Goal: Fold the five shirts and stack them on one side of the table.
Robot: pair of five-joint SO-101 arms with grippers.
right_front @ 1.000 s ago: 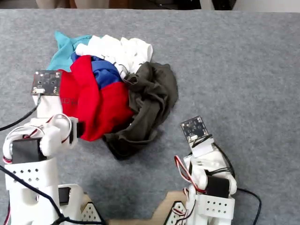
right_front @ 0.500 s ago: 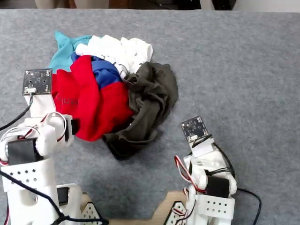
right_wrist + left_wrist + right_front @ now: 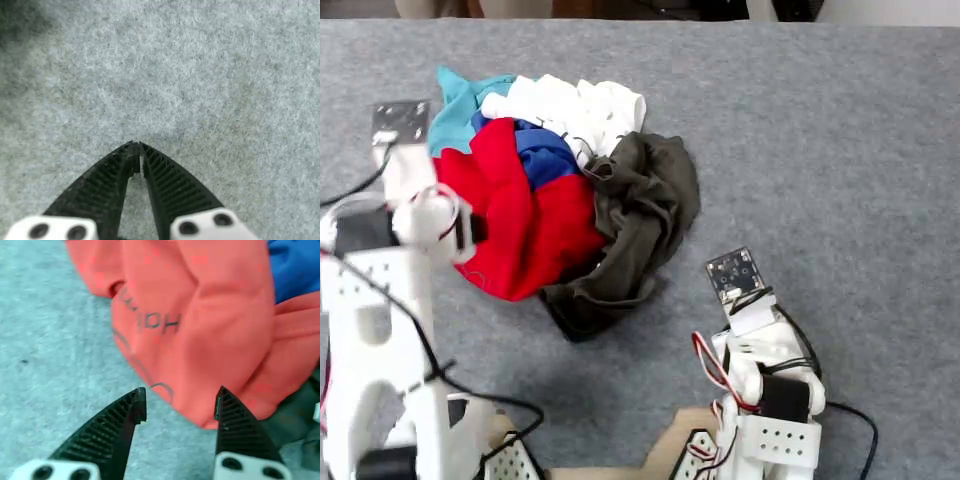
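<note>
Left wrist view: the left gripper [image 3: 180, 404] has its fingers spread wide and empty, the tips straddling the near hem of the red shirt [image 3: 200, 325] over the grey bench [image 3: 45, 350]; whether they touch cloth I cannot tell. The right gripper [image 3: 138, 150] hangs over bare bench, fingers pressed together, holding nothing. In the high view the red shirt's crumpled bulk runs roughly 12 to 6 o'clock and lies at 3 o'clock from the left arm's wrist, so that arm is far nearer. The right arm sits well apart at the pile's 5 o'clock. The blue shirt [image 3: 545, 155], white shirt [image 3: 570, 105] and teal shirt [image 3: 460, 105] heap at the red one's 12 o'clock, the dark shirt [image 3: 640, 210] at its 3 o'clock. Nothing looks folded yet; pinching the red hem seems the likely next move.
</note>
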